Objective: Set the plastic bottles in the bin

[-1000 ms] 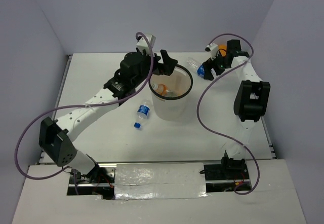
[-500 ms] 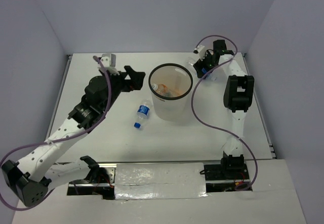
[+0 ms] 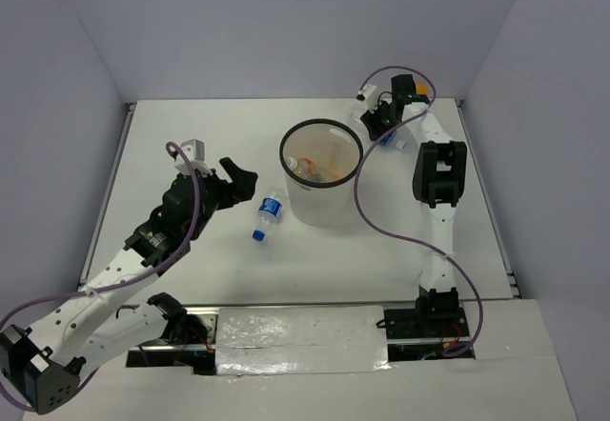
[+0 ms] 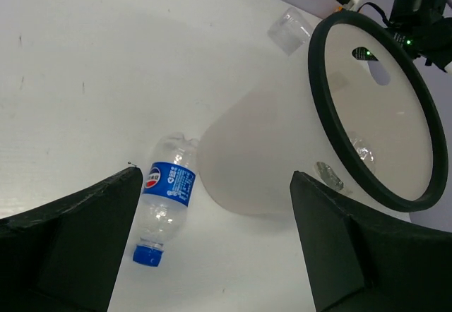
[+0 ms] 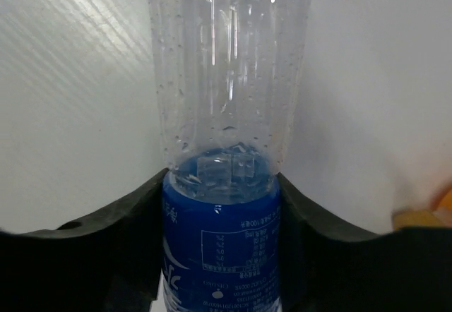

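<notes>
Right tool (image 3: 381, 126) clamped on blue-labelled bottle (image 5: 220, 241), left tool (image 3: 240, 178) wide open and empty, white table (image 3: 191, 135), pale lilac walls (image 3: 286, 21).

left end effector (image 3: 240, 173) spread wide; right end effector (image 3: 380, 124) clamped, right arm (image 3: 438, 175) stretched forward.

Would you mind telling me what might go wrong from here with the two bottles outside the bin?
The right gripper pinches the far bottle at its smooth label, so it may slip during the lift. The near bottle lies close beside the bin; the open left gripper could knock the bin when reaching for it.
</notes>
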